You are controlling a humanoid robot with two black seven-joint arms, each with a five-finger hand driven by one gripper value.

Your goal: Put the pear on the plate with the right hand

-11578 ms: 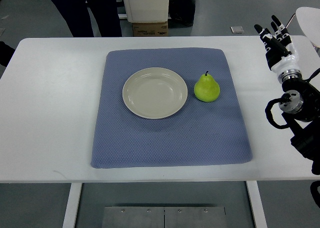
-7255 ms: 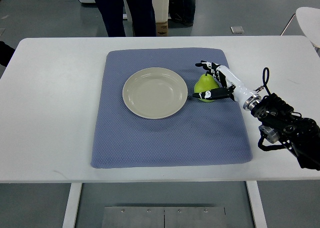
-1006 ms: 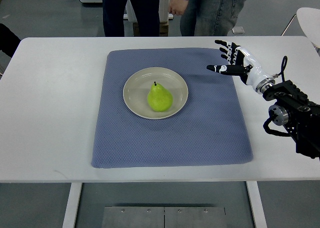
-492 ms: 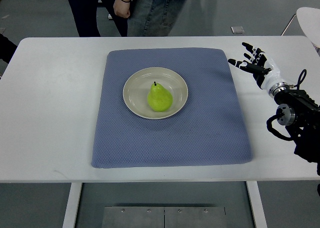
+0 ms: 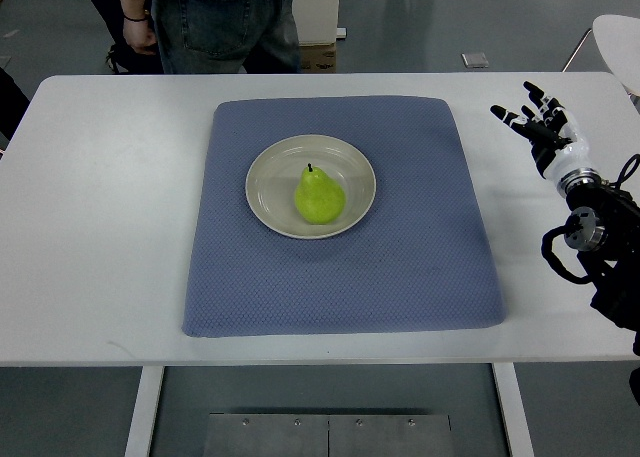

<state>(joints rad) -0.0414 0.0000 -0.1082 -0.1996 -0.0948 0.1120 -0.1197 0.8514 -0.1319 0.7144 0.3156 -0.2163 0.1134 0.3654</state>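
Note:
A green pear (image 5: 319, 196) lies on the cream plate (image 5: 275, 176), stem pointing away from me. The plate rests on a blue mat (image 5: 350, 277) in the middle of the white table. My right hand (image 5: 533, 117) hovers over the table's right side, well clear of the mat, with its fingers spread and nothing in them. The right arm (image 5: 595, 247) runs down along the right edge. The left arm does not show.
A person in jeans (image 5: 215, 22) stands behind the table's far edge at the left. A white chair (image 5: 618, 32) shows at the upper right corner. The white table (image 5: 100, 207) reaches beyond the mat on both sides.
The right hand has drawn back further to the right, away from the mat, staying open. The pear stays on the plate. The people behind the table have shifted left.

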